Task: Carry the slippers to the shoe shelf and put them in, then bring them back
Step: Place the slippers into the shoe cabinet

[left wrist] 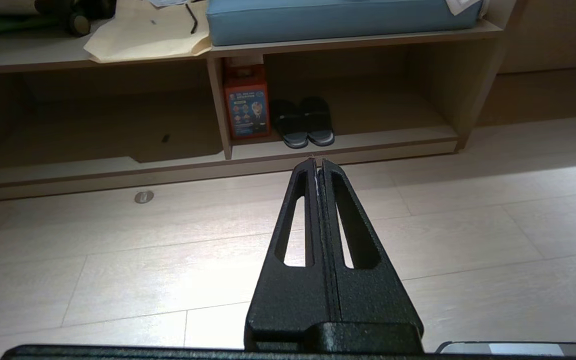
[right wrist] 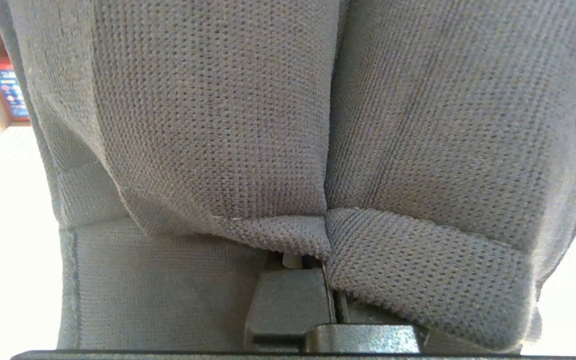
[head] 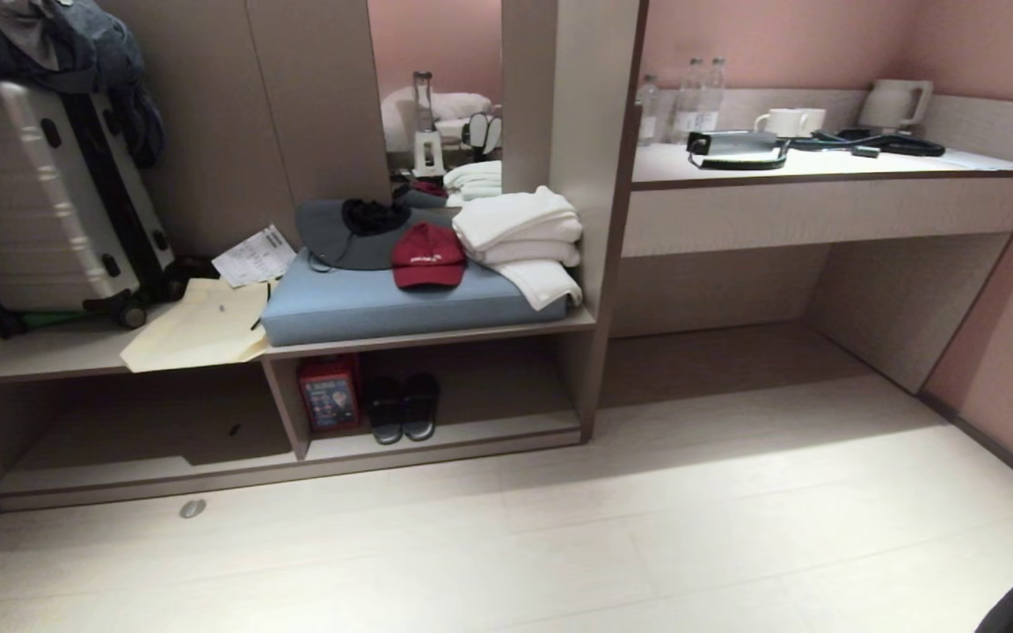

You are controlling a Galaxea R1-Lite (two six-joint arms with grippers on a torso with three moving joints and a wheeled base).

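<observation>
The slippers [right wrist: 218,125], two pieces of grey-blue woven fabric pressed side by side, fill the right wrist view. My right gripper [right wrist: 328,300] is shut on them; only the finger bases show beneath the fabric. The shoe shelf [head: 506,431] is the low beige cubby under the bench, seen straight ahead in the left wrist view [left wrist: 378,140]. My left gripper [left wrist: 318,162] is shut and empty, held over the floor and pointing at the cubby. Neither arm shows clearly in the head view.
A black pair of slippers [head: 403,407] and a red box [head: 329,393] stand in the cubby's left part. The bench above holds a blue cushion [head: 383,303], a red cap, white towels and a suitcase [head: 49,202]. A desk counter [head: 823,167] is at the right.
</observation>
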